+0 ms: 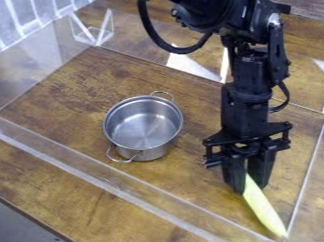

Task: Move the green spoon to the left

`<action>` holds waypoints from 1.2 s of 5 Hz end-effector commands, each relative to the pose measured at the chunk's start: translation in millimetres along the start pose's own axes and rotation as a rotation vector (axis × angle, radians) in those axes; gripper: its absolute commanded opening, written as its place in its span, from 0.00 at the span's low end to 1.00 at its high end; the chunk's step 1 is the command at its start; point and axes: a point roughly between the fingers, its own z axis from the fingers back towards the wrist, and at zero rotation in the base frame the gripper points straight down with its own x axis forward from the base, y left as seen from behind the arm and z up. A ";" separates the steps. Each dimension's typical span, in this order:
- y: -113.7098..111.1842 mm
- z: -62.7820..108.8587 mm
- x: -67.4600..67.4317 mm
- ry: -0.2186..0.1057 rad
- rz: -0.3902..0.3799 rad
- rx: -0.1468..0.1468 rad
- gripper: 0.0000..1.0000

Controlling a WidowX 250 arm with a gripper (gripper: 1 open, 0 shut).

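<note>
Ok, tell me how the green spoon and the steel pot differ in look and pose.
The green spoon is slim, long and yellow-green; the steel pot is round, wide and shiny silver. The spoon lies flat on the table at the right with one end under the end effector, which is shut on it; the pot stands upright and free, left of it, with nothing touching it. Both rest on the wooden table.

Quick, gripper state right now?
Gripper: shut on the green spoon, down at the table.
</note>
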 end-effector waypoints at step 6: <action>3.3 22.4 -9.2 -0.016 0.050 -0.067 0.00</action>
